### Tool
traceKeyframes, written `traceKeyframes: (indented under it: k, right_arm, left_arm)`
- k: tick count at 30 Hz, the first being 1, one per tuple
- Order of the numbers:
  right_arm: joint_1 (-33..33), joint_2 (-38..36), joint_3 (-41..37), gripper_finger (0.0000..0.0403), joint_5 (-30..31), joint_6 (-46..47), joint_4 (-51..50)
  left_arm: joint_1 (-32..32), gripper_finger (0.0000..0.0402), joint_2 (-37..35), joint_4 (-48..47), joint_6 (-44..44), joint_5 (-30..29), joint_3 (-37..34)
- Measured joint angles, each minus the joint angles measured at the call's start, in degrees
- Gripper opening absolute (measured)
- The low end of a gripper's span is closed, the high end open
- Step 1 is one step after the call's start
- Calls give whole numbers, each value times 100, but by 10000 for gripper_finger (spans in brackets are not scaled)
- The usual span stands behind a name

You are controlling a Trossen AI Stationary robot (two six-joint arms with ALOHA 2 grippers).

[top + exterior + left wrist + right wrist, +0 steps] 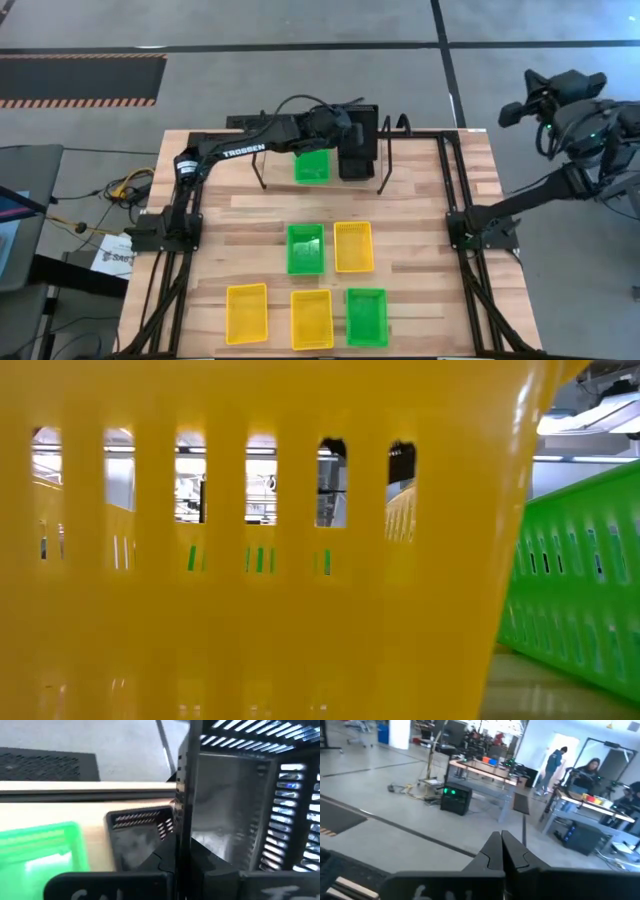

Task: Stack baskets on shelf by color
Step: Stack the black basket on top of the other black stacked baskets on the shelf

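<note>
High view: the shelf [325, 140] stands at the far edge of the desk [250, 210]. The left arm reaches across it, and the left gripper [345, 128] hangs over the shelf's middle, gripping a black basket [358, 145] by one wall, probably so it can be lowered flat onto a black stack. A green basket [312, 166] sits on the shelf just left of the black one; colours seem to get their own columns. In front of the shelf, five baskets lie loose on the desk: a green [305, 248] and a yellow [353, 246] nearer the shelf, then two yellow [247, 313] [311, 319] and a green [366, 316] farthest from it. All look empty. The right arm waits folded well off to the right of the shelf, beyond the desk.

Low view: a yellow basket wall [260, 560] fills nearly everything, with a green basket [585, 600] beside it; the shelf is hidden.

Left wrist view: the jaws are clenched on the black basket's wall [182, 820], its empty inside [230, 815] facing the camera. A second black basket [140, 837] lies below it, and the green one [42, 850] lies alongside that.

Right wrist view: the right gripper [502, 851] has its fingers pressed together on nothing, pointing out into the room, where people stand at benches.
</note>
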Motion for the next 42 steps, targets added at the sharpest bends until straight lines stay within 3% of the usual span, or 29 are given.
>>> traceKeyframes:
  k: [12, 26, 34, 42]
  right_arm:
    - [-264, -487, -2, 0, -403, -493, -2]
    - [-261, -708, -2, 0, -445, -708, 0]
    - [-261, -706, -4, 0, -460, -769, 0]
    - [-261, -706, -4, 0, -460, -767, 0]
  left_arm:
    - [-216, 0, 667, 596, -1030, -198, 7]
    - [-266, 0, 725, -98, -1398, -186, 8]
    - [-269, 0, 727, -1194, -1399, -336, 674]
    - [-265, 0, 814, -1359, -1445, -343, 830]
